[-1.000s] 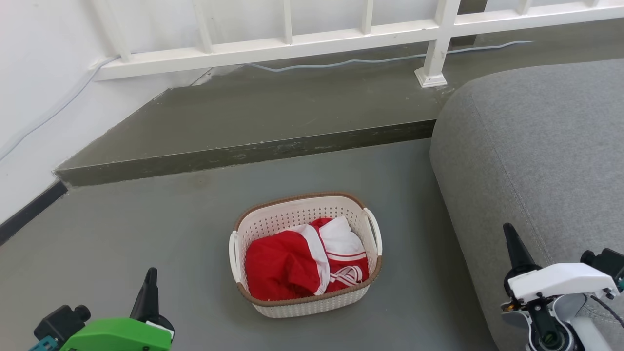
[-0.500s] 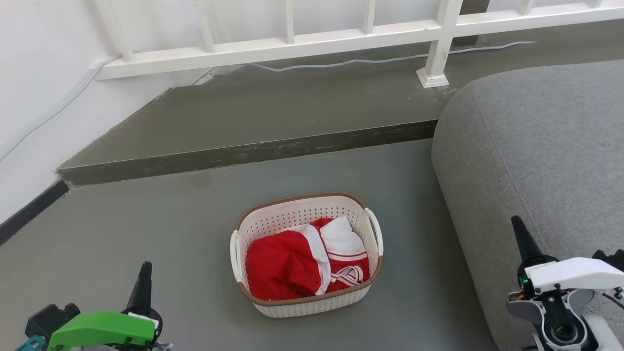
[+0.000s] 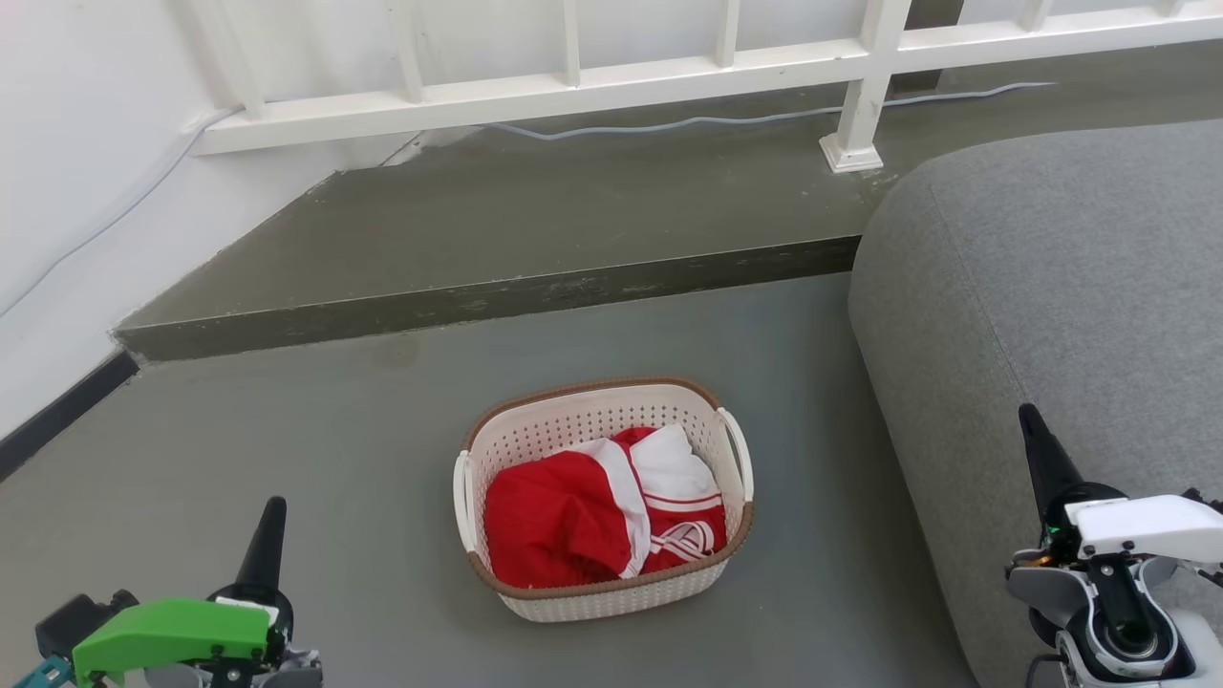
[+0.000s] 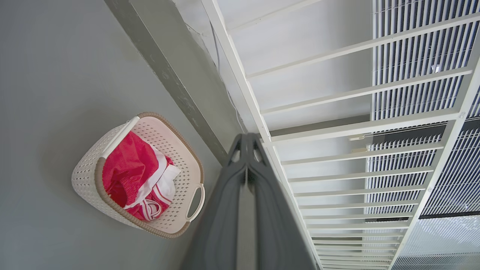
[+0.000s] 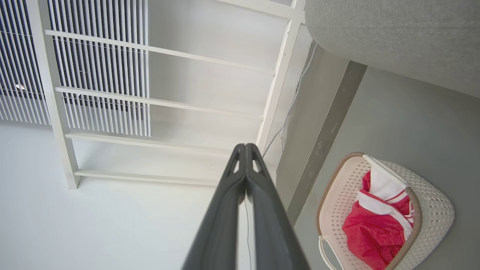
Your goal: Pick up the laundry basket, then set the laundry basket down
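Observation:
The laundry basket (image 3: pixel 573 430), cream-white with a brown rim and white side handles, stands on the grey floor mid-view, holding red and white clothing (image 3: pixel 592 521). It also appears in the left wrist view (image 4: pixel 88 172) and the right wrist view (image 5: pixel 431 210). My left gripper (image 3: pixel 273 505) is at the lower left, well clear of the basket, fingers pressed together and holding nothing (image 4: pixel 246 138). My right gripper (image 3: pixel 1030 413) is at the lower right over the sofa's edge, also shut and empty (image 5: pixel 245 147).
A grey sofa (image 3: pixel 1051 287) fills the right side, close to the basket. A raised concrete step (image 3: pixel 478 301) runs behind, with a white railing (image 3: pixel 573 91) and a cable (image 3: pixel 717 119) beyond. A white wall (image 3: pixel 67 191) stands at left.
Both grippers have spread outward: the left one moved left and slightly up, the right one moved right and slightly up. The basket stays put.

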Available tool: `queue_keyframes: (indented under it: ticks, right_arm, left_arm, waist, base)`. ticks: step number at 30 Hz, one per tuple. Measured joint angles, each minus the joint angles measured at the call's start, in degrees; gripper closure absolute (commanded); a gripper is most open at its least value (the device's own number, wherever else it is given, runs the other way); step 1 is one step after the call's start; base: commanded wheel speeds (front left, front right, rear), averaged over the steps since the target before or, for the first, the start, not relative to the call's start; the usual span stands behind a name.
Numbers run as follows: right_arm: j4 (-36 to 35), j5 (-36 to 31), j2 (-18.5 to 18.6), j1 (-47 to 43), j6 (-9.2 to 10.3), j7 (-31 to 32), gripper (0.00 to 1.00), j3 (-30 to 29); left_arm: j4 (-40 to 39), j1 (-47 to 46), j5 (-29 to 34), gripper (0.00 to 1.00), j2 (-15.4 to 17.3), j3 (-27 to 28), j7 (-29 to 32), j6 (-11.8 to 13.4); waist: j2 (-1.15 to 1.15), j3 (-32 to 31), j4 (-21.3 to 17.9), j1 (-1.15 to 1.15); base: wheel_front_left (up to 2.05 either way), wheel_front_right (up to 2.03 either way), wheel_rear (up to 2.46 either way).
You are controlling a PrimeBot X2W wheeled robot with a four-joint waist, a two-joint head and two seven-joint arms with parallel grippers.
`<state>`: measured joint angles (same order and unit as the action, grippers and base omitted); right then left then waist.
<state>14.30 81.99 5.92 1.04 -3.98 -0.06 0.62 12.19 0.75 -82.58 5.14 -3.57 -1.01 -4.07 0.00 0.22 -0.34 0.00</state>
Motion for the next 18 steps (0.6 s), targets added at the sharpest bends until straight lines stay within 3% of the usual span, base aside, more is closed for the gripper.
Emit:
queue_keyframes:
  ticks: [18]
  right_arm:
    - [0.6,12.2,-0.7,1.5,-2.3,2.7,1.0,-3.8]
  left_arm:
    - [1.9,-2.4,-13.0,1.0,0.3,2.1,2.5,-2.0]
  waist:
    - [0.0,0.0,0.3,0.0]
  base:
    - [0.0,0.0,0.0]
